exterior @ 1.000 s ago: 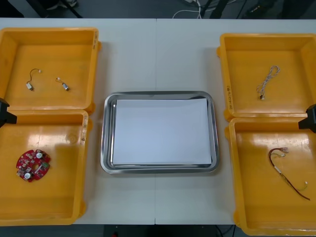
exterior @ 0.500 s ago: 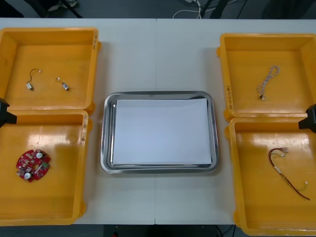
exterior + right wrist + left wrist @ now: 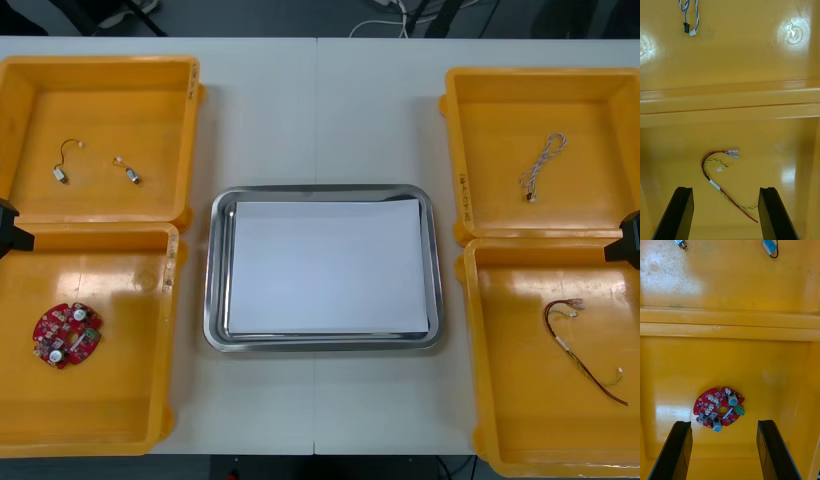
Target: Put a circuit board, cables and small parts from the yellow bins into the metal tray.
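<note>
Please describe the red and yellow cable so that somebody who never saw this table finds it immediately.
From the metal tray in the middle of the table, look to the robot's right and take the nearer yellow bin. The red and yellow cable lies alone on its floor in a loose curve; its only neighbour, the blue and white cable in the farther yellow bin, is twisted and paler.

The four bins (image 3: 110, 110) are yellow, and the table (image 3: 320, 110) is plain pale grey-white. The metal tray (image 3: 212, 300) has a shiny silver rim and is white inside. The circuit board (image 3: 66, 334) is red, with small green, blue and silver pieces on it. The blue and white cable (image 3: 542, 160) has its two colours twisted together; the red and yellow cable (image 3: 715, 185) carries a white sleeve. The small metal parts (image 3: 130, 175) are grey. My left claw (image 3: 724, 422) and my right claw (image 3: 725, 188) have black fingers.
</note>
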`<state>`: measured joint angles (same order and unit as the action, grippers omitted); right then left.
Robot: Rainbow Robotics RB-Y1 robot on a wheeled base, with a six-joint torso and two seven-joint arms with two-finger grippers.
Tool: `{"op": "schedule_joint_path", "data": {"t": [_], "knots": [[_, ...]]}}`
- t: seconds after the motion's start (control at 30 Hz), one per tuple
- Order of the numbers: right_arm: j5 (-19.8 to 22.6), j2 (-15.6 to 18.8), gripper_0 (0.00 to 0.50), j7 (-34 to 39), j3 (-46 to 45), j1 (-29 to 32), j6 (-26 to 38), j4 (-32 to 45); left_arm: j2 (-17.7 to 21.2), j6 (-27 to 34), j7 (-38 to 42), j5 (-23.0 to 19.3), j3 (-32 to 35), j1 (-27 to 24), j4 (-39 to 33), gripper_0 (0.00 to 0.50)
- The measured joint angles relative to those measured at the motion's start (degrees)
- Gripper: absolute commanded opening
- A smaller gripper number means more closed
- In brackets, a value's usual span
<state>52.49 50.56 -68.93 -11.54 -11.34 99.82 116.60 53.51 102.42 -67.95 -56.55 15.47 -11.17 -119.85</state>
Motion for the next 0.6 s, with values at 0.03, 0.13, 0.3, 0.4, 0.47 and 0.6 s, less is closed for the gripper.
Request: {"op": "schedule_joint_path", "data": {"t": [0.03,0.13,0.3,0.4,0.47,0.6], "knots": [[0.00,0.00,0.500,0.00,0.00,0.00,0.00,0.00,0.00,0.00,0.00,0.00,0.00,0.00,0.00,0.500],[0.00,0.00,0.500,0.00,0.00,0.00,0.00,0.00,0.00,0.00,0.00,0.00,0.00,0.00,0.00,0.500],[0.00,0.00,0.500,0.00,0.00,0.00,0.00,0.00,0.00,0.00,0.00,0.00,0.00,0.00,0.00,0.500],[0.00,0.00,0.500,0.00,0.00,0.00,0.00,0.00,0.00,0.00,0.00,0.00,0.00,0.00,0.00,0.500],[0.00,0.00,0.500,0.00,0.00,0.00,0.00,0.00,0.00,0.00,0.00,0.00,0.00,0.00,0.00,0.500],[0.00,0.00,0.500,0.00,0.00,0.00,0.00,0.00,0.00,0.00,0.00,0.00,0.00,0.00,0.00,0.500]]}}
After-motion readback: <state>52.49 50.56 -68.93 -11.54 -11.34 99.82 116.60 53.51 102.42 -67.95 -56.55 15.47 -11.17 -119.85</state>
